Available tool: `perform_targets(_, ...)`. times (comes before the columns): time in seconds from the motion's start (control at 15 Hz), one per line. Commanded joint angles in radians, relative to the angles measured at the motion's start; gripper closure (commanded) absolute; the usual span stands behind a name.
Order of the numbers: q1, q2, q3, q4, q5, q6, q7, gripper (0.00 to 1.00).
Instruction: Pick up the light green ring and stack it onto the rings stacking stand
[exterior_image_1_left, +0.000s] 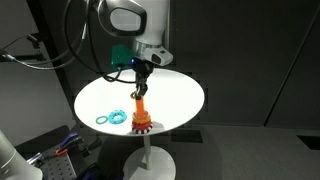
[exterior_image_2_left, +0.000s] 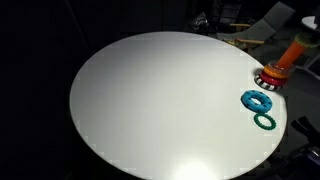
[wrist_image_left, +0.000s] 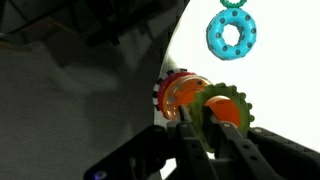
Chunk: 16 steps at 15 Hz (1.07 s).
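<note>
In the wrist view my gripper (wrist_image_left: 196, 122) is shut on the left rim of the light green ring (wrist_image_left: 232, 108). The ring is held roughly flat around the tip of the orange peg. The stand's red scalloped base (wrist_image_left: 172, 92) shows just behind it. In an exterior view my gripper (exterior_image_1_left: 140, 86) hangs directly over the rings stacking stand (exterior_image_1_left: 141, 119) near the table's front edge. In an exterior view the stand (exterior_image_2_left: 273, 75) sits at the far right of the table; there the green ring can be made out at the top of the orange peg.
The round white table (exterior_image_1_left: 175, 100) on a pedestal is ringed by dark surroundings. A cyan-blue ring (wrist_image_left: 232, 35) and a darker teal ring (exterior_image_2_left: 265, 121) lie next to the stand; the rings also show beside the stand in an exterior view (exterior_image_1_left: 112, 117). The stand is close to the table's edge (exterior_image_2_left: 290, 110).
</note>
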Motion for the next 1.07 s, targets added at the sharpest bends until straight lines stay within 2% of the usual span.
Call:
perform_targets(0.0, -0.005, 0.0, 0.002, 0.005, -0.016, 0.012, -0.01, 0.94)
perform_targets(1.0, 0.007, 0.023, 0.001, -0.005, 0.065, 0.069, -0.096, 0.94)
